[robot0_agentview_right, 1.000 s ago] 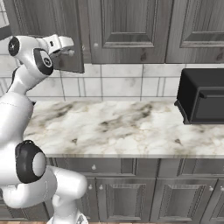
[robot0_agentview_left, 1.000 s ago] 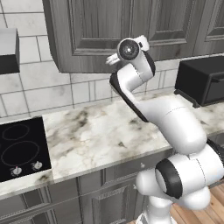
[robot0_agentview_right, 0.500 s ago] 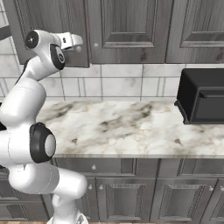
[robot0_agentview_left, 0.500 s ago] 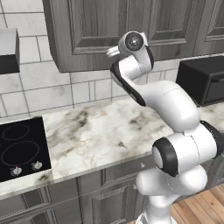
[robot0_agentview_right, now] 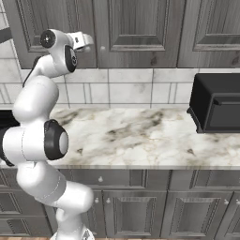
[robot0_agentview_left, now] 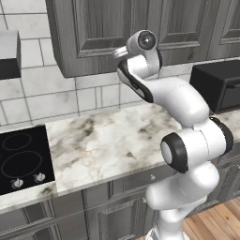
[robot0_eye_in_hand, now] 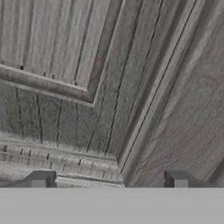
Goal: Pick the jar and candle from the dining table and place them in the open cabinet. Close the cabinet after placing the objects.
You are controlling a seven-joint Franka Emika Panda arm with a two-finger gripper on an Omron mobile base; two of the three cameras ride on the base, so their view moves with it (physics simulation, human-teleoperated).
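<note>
With its jaws spread wide and holding nothing, the pincer (robot0_eye_in_hand: 109,181) faces the cabinet (robot0_eye_in_hand: 131,78) door just ahead, seemingly to push it. Neither jar nor candle can be seen, perhaps shelved behind it.

The arm (robot0_agentview_left: 178,103) is built of smooth, glossy white rounded shells, joined by dark grey bands at each joint. A round dark cap with a small pale centre closes the top joint. The lower segments swell into fat, bulbous shapes. The hand (robot0_eye_in_hand: 109,180) ends in two small dark, square-cut fingertips (robot0_eye_in_hand: 40,179).
</note>
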